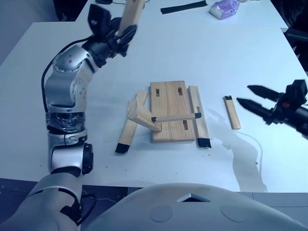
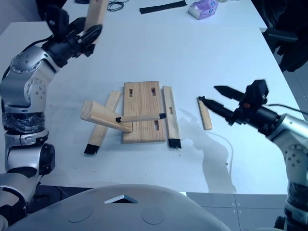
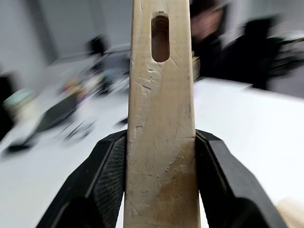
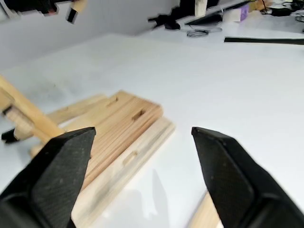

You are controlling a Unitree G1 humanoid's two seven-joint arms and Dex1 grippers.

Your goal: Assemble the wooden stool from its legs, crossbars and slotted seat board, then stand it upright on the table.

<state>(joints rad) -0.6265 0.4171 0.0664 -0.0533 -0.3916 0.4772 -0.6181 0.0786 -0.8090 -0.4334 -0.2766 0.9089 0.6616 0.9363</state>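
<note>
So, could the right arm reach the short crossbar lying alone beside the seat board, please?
Probably yes: the right gripper is open and close to the short crossbar, which lies by itself with nothing over it.

Slotted seat board (image 1: 168, 111) flat between legs (image 1: 199, 115)

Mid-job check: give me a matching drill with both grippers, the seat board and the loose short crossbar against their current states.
1. left gripper
2. right gripper
3. seat board
4. short crossbar

A. lying flat, slots facing up
B. open, holding nothing
C. shut on a leg, raised high
D. lying loose, near the open fingertips

Pairs: 1-C, 2-B, 3-A, 4-D
</note>
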